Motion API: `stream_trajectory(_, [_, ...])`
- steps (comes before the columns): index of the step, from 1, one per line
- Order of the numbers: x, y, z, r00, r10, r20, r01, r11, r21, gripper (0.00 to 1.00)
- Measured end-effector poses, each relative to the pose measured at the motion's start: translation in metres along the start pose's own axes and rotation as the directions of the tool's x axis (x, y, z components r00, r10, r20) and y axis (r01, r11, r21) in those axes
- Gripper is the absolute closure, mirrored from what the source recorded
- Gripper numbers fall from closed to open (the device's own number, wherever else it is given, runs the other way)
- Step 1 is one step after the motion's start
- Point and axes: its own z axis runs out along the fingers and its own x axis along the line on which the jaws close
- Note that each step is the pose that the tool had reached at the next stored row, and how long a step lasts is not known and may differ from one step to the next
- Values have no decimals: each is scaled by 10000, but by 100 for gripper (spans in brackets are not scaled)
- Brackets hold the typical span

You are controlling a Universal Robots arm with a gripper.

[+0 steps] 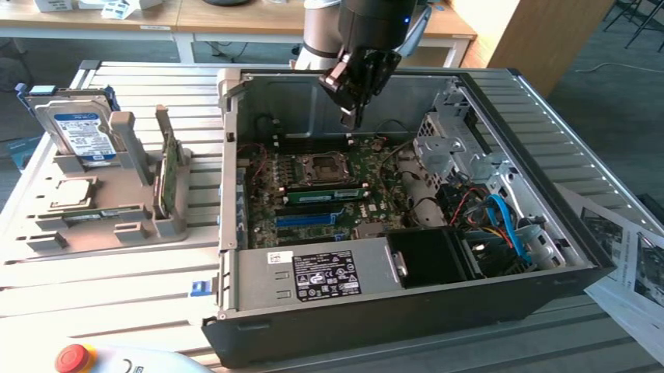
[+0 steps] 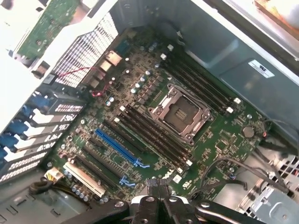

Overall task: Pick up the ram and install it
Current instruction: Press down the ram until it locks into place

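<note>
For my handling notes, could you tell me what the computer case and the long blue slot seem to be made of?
Computer case: apparently sheet metal, with dull grey unpainted inner walls and folded edges. Long blue slot: probably moulded plastic, judging by its uniform saturated colour and slight gloss.

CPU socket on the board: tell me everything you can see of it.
The CPU socket is a squarish silvery metal frame around a dark centre. It lies flat on the green motherboard inside the open case. Long dark slots run along two opposite sides of it. Nothing rests on it.
</note>
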Motion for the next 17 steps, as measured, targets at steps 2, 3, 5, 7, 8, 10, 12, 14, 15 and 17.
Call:
stream_trajectory(2, [0,0,0,9997,258,1,-258,9997,-5,89])
stream_trajectory(3, [0,0,0,9992,389,2,-389,9992,-8,89])
stream_trajectory(5, [0,0,0,9977,674,3,-674,9977,-14,89])
stream_trajectory(7, [0,0,0,9954,956,5,-956,9954,-20,89])
stream_trajectory(8, [0,0,0,9940,1096,5,-1096,9940,-24,89])
stream_trajectory(10, [0,0,0,9904,1382,7,-1382,9904,-30,89])
stream_trajectory(12, [0,0,0,9859,1676,8,-1676,9859,-37,89])
stream_trajectory(14, [0,0,0,9808,1948,8,-1948,9808,-43,89])
stream_trajectory(15, [0,0,0,9781,2081,9,-2081,9781,-46,89])
stream_trajectory(17, [0,0,0,9720,2349,9,-2349,9720,-52,89])
